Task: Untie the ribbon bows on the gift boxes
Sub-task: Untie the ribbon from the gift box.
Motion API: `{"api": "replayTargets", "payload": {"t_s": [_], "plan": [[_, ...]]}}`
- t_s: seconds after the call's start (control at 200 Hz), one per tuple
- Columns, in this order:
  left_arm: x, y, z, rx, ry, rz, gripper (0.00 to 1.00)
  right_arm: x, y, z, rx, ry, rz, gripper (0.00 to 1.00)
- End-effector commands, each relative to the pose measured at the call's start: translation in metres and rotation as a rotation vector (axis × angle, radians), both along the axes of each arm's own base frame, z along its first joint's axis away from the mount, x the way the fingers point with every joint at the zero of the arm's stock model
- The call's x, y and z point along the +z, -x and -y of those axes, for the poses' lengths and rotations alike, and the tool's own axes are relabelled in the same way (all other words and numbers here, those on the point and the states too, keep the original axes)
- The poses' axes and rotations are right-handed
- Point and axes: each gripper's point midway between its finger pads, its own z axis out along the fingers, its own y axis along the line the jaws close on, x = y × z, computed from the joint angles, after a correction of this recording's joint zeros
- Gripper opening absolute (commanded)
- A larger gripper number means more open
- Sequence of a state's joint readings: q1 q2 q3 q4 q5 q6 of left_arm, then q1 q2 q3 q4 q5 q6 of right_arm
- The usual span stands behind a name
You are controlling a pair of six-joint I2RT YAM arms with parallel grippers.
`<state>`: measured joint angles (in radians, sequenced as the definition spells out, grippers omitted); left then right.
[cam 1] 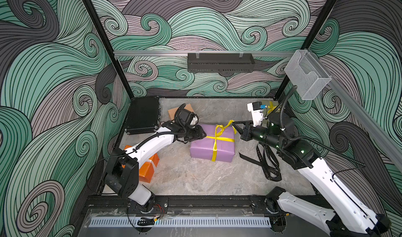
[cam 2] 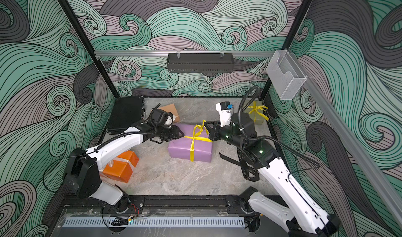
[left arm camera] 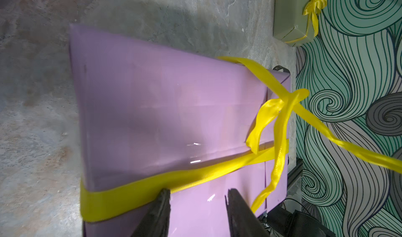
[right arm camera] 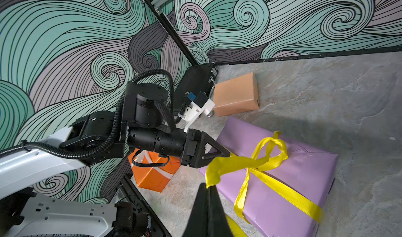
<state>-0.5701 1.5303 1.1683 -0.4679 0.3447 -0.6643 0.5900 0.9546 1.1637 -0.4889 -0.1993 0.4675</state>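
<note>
— Right now, undoing the yellow ribbon [cam 1: 219,138] on the purple box [cam 1: 203,152], mid-table between the two arms.
— Holding anything with the right claw [right arm camera: 209,187]?
— Pinched shut on one yellow tail, drawn out off the box's corner. One loop [right arm camera: 272,149] left above the knot [right arm camera: 250,167].
— And the left claw [left arm camera: 198,192]?
— Half spread over the box top beside the band, gripping nothing; possibly pressing down, hard to tell.
— Next?
— Calls for a steady pull away from the knot, with the box pinned. Then the olive box [left arm camera: 289,23] by the wall, also tied.
</note>
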Motion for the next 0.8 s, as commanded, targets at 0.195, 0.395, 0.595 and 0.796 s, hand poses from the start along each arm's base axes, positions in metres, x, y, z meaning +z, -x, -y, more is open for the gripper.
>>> {"api": "replayTargets", "payload": {"t_s": [0.195,0.395,0.595,0.796], "plan": [[0.031,-0.001,0.006,-0.038,0.041,0.08,0.52,-0.06,0.003,0.006,-0.001,0.093,-0.116,0.06],[0.051,0.006,0.015,-0.107,0.095,0.156,0.69,-0.106,0.001,0.049,-0.17,0.198,-0.168,0.1],[0.051,0.02,0.028,-0.228,0.019,0.181,0.81,-0.151,-0.004,0.086,-0.32,0.25,-0.255,0.16],[0.039,0.022,0.027,-0.298,-0.168,0.227,0.82,-0.183,-0.004,0.1,-0.393,0.248,-0.266,0.48]]}}
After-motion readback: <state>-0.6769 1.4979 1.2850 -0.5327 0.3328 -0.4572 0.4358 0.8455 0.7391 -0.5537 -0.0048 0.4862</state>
